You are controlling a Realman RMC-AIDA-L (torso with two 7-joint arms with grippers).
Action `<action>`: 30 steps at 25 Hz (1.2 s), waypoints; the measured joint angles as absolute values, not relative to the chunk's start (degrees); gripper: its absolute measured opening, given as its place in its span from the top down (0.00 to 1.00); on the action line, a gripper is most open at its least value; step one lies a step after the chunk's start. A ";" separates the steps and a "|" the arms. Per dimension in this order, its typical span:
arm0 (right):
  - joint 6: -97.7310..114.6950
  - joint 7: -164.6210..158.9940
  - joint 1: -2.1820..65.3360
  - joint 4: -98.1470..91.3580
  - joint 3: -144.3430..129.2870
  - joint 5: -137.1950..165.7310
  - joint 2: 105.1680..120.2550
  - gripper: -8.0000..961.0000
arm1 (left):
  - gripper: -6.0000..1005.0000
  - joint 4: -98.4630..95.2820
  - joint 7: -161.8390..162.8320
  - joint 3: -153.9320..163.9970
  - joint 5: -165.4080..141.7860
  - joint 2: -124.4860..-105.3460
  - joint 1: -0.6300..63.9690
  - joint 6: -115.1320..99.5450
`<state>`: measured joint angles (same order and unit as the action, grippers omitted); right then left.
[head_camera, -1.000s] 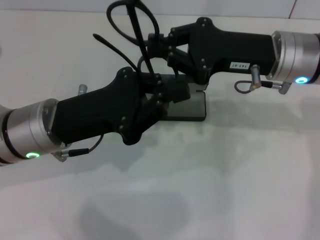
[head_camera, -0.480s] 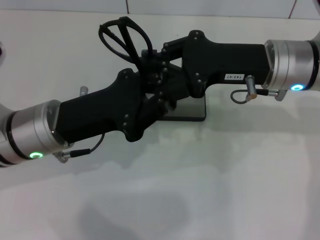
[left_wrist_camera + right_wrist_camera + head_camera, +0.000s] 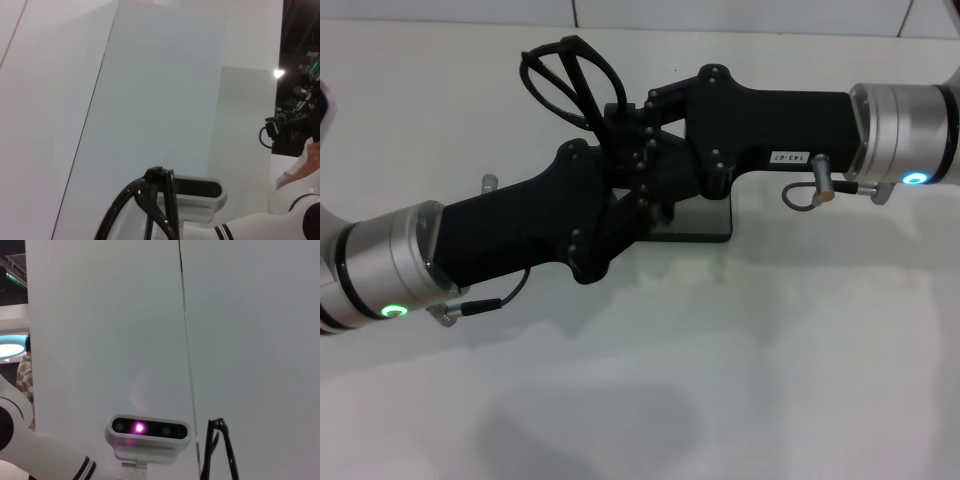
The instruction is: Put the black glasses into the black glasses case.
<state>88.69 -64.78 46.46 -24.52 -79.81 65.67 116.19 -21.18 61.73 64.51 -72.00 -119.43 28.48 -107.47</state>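
Observation:
The black glasses (image 3: 566, 74) are held up in the air, lenses and temple arms sticking out above where my two grippers meet. My right gripper (image 3: 620, 112) reaches in from the right and is shut on the glasses' frame. My left gripper (image 3: 642, 182) comes up from the lower left and sits right against it, just below. The glasses also show in the left wrist view (image 3: 152, 200) and the right wrist view (image 3: 220, 447). The black glasses case (image 3: 705, 224) lies on the table beneath the grippers, mostly hidden by them.
The white table (image 3: 740, 370) stretches in front of the arms. A white wall (image 3: 740, 12) stands at the back. Both wrist views show the wall and the other arm's wrist camera (image 3: 148, 429).
My right gripper has moved left with the glasses until it overlaps the left gripper. The loose temple arm that stuck out to the left now lies close to the frame.

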 joint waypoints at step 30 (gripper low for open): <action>79.46 -108.38 32.47 -75.09 -83.05 106.36 115.84 0.90 | 0.94 -29.27 62.82 64.78 -81.17 -112.47 19.22 -115.33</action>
